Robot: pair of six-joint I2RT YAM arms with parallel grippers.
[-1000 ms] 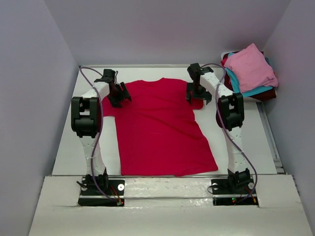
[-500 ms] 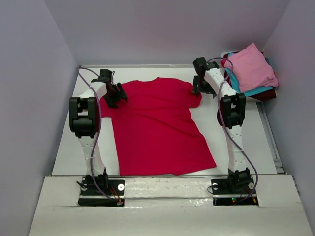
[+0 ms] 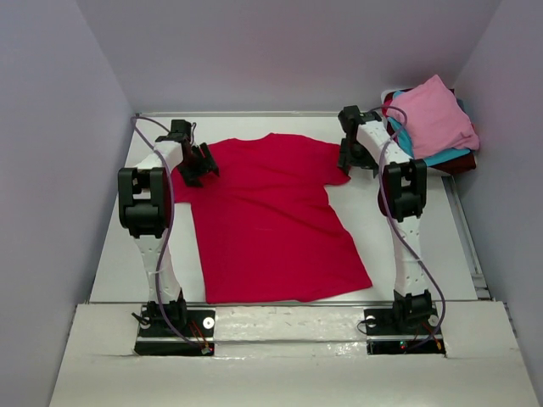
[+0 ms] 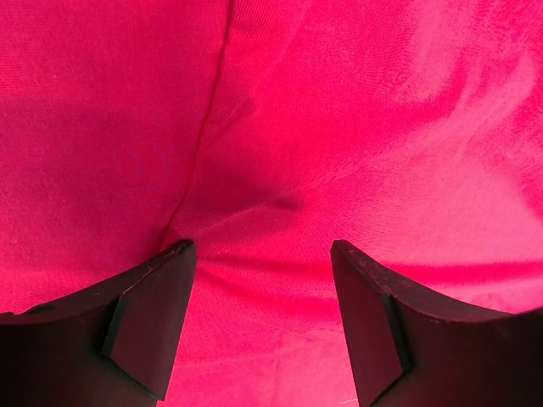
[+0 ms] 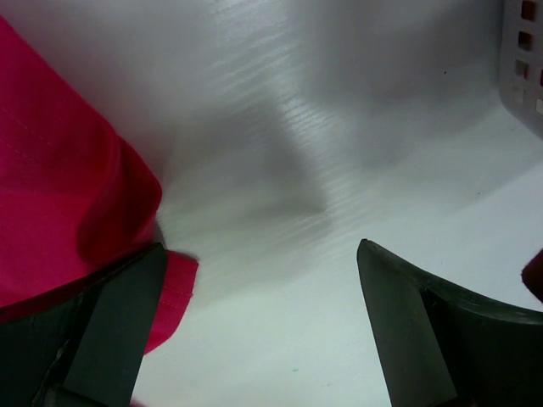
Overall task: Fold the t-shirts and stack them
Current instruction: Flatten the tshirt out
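Observation:
A crimson-red t-shirt (image 3: 271, 220) lies spread flat on the white table, collar toward the back. My left gripper (image 3: 198, 163) is open over its left sleeve; in the left wrist view (image 4: 263, 254) red cloth (image 4: 339, 127) fills the gap between the fingers. My right gripper (image 3: 355, 159) is open at the right sleeve's edge; in the right wrist view (image 5: 259, 254) the sleeve hem (image 5: 76, 212) lies by the left finger, bare table between the fingers. Folded pink (image 3: 433, 114), teal-blue (image 3: 424, 157) and dark maroon (image 3: 462, 163) shirts are stacked at the back right.
The stack sits in a white basket (image 3: 441, 174), whose perforated wall shows in the right wrist view (image 5: 526, 59). Grey walls close in the table (image 3: 136, 246) on three sides. Bare white table lies left and right of the red shirt.
The right gripper has moved a little outward at the shirt's right sleeve. The right sleeve is now drawn out flatter to the right. The left arm has barely moved in the last half second.

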